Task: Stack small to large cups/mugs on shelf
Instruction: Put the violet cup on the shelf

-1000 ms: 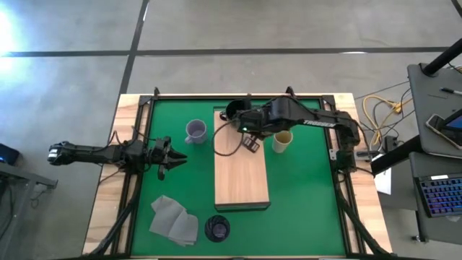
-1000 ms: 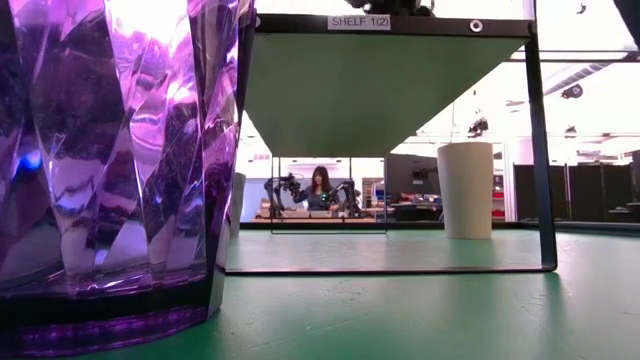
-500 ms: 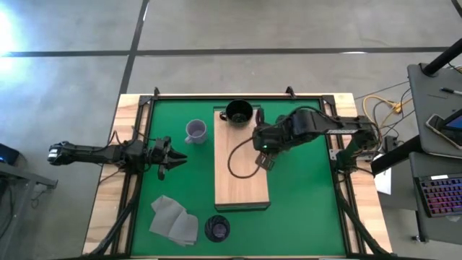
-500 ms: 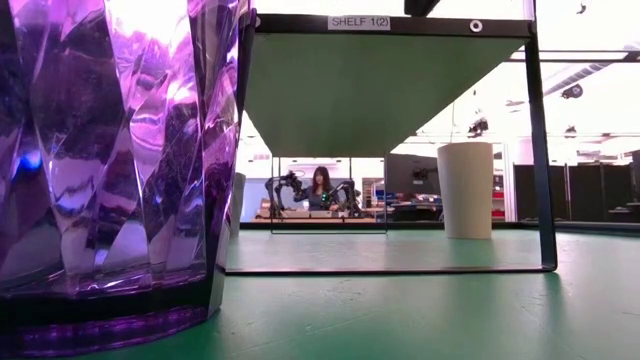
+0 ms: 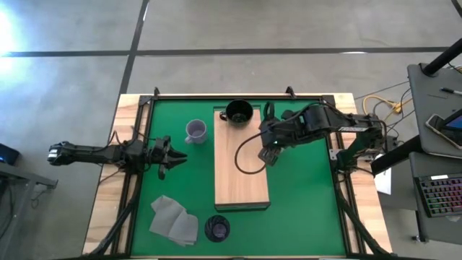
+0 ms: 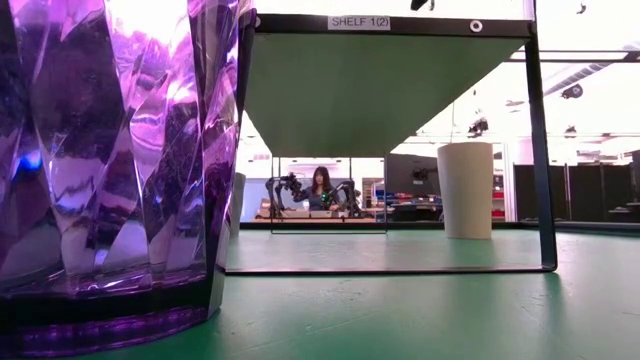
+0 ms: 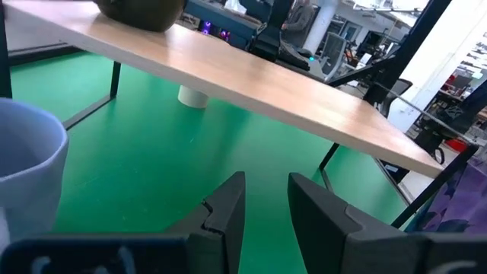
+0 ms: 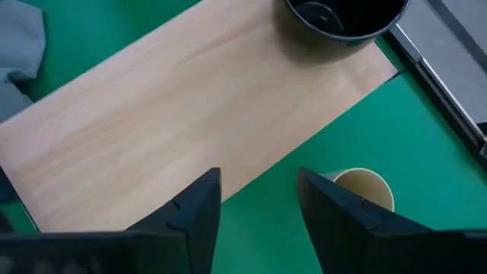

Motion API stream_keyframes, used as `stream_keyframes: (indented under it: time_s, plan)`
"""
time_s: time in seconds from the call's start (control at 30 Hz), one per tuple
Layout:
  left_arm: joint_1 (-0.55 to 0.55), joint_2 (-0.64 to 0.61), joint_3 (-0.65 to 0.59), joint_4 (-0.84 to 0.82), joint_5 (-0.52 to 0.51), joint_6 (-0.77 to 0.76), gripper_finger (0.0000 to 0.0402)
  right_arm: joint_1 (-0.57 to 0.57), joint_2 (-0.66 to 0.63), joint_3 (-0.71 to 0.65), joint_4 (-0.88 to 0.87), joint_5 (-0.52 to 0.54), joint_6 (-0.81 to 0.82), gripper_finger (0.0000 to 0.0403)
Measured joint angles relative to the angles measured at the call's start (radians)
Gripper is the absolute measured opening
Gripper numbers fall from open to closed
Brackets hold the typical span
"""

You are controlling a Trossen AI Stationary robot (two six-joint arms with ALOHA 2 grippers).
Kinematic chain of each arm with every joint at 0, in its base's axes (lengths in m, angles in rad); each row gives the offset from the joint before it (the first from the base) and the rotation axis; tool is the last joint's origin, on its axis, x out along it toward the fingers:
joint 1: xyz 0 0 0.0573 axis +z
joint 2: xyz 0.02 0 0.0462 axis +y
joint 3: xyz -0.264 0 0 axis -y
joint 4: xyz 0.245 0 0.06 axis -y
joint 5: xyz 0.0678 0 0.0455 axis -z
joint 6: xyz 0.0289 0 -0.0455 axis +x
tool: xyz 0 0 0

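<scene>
The shelf (image 5: 241, 162) is a long wooden board on dark legs over the green mat. A black mug (image 5: 239, 111) stands on its far end. A lavender mug (image 5: 195, 131) stands on the mat left of the shelf. The beige cup (image 8: 364, 188) stands on the mat right of it, hidden under my right arm in the high view. The purple tumbler (image 5: 216, 228) stands by the near edge. My right gripper (image 8: 259, 209) hovers open over the shelf's right edge, beside the beige cup. My left gripper (image 5: 175, 152) waits open at the left, near the lavender mug.
A grey folded cloth (image 5: 174, 220) lies near the front left. The tumbler (image 6: 120, 170) fills the left of the low view, and the shelf's thin leg frame (image 6: 545, 150) stands on the mat. Bare mat lies right of and in front of the shelf.
My right gripper has drawn back from over the shelf's far part, beside the black mug, toward the table's right and slightly nearer, and its fingers have opened. The black mug now shows whole, and the arm now covers the beige cup in the high view.
</scene>
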Motion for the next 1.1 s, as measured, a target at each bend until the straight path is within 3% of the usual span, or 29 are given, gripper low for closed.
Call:
stream_keyframes:
  time_s: [0.27, 0.57, 0.77, 0.83, 0.9, 0.97, 1.03, 1.1]
  plan:
    - [0.0, 0.003, 0.0, 0.248, -0.026, -0.213, 0.0087, -0.002, -0.002, 0.0, 0.015, 0.048, 0.067, 0.0153]
    - [0.0, 0.012, 0.0, 0.634, -0.18, -0.217, 0.0087, -0.002, -0.001, 0.0, 0.016, 0.089, 0.203, 0.0144]
    - [0.0, 0.016, 0.007, 0.965, -0.193, -0.179, 0.0087, -0.002, -0.001, 0.0, 0.018, 0.09, 0.237, 0.0146]
    - [0.0, 0.016, 0.045, 0.902, -0.187, -0.143, 0.0087, -0.002, -0.001, 0.0, 0.018, 0.093, 0.243, 0.0145]
    - [0.0, 0.014, 0.115, 0.702, -0.187, -0.143, 0.0087, -0.002, -0.001, 0.0, 0.019, 0.115, 0.247, 0.0144]
    - [0.0, 0.032, 0.22, 0.34, -0.242, -0.169, 0.0087, -0.002, -0.001, 0.0, 0.02, 0.152, 0.247, 0.0143]
    - [0.0, 0.076, 0.341, -0.027, -0.361, -0.255, 0.0087, -0.006, -0.002, 0.0, 0.017, 0.203, 0.246, 0.0145]
    - [0.0, 0.138, 0.468, -0.3, -0.458, -0.296, 0.0087, -0.017, -0.007, 0.0, 0.015, 0.237, 0.246, 0.0149]
